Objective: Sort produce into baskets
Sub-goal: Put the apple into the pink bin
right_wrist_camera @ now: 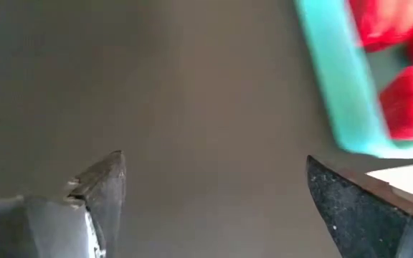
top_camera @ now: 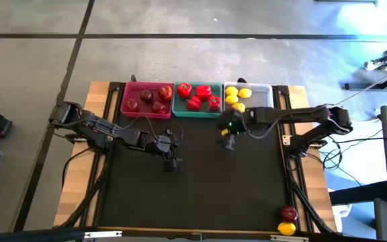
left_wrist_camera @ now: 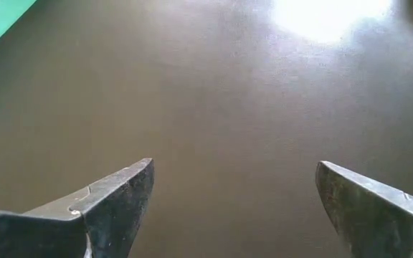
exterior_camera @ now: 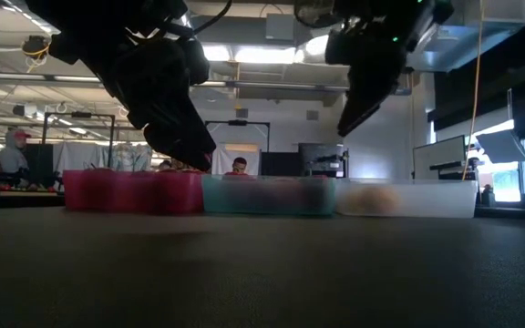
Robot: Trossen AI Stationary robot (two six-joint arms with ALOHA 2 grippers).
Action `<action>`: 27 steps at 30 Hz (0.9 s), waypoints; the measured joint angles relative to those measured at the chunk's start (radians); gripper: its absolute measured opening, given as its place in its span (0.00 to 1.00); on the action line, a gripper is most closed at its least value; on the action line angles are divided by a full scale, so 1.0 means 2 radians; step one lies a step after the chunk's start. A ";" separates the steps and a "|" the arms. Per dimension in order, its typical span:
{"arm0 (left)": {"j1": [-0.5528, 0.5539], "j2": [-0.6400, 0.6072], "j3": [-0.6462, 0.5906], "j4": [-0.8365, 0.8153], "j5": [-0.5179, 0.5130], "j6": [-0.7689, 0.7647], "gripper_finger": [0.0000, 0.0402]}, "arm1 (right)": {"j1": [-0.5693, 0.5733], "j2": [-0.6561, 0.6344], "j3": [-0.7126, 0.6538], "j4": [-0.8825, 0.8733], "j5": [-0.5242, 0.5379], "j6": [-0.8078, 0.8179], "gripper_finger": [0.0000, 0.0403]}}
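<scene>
Lying at the near right corner of the table [top_camera: 200, 195], well apart from everything else, are the last two loose pieces: a dark red apple [top_camera: 288, 214] and a yellow lemon [top_camera: 286, 228] touching it on the near side. The pair lines up front to back; the lemon's own long axis looks to run left to right, though it is too small to be sure. You will find the right gripper [top_camera: 230, 139] nearer to them, hovering empty with its fingers spread, just in front of the teal basket [top_camera: 197, 112] and the white basket [top_camera: 269, 89]. The fruit lies toward you and to its right. The left gripper [top_camera: 169, 154] hangs open and empty mid-table, farther off. The pink basket [top_camera: 127, 99] holds apples.
</scene>
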 joint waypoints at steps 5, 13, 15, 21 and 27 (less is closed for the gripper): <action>0.000 0.000 0.000 0.000 0.000 0.000 0.95 | 0.059 0.000 0.000 -0.026 -0.004 0.024 0.88; 0.000 0.000 0.000 0.000 0.000 -0.007 0.95 | 0.147 0.000 0.000 -0.086 -0.012 0.064 0.88; 0.000 0.000 0.000 0.000 0.000 0.000 0.95 | 0.168 0.000 0.000 -0.091 -0.013 0.076 0.88; 0.000 0.000 0.000 0.000 0.000 0.020 0.95 | 0.214 0.000 0.000 -0.093 -0.036 0.130 0.88; 0.000 0.000 0.000 0.000 0.000 0.042 0.95 | 0.262 0.000 0.000 -0.094 -0.103 0.223 0.88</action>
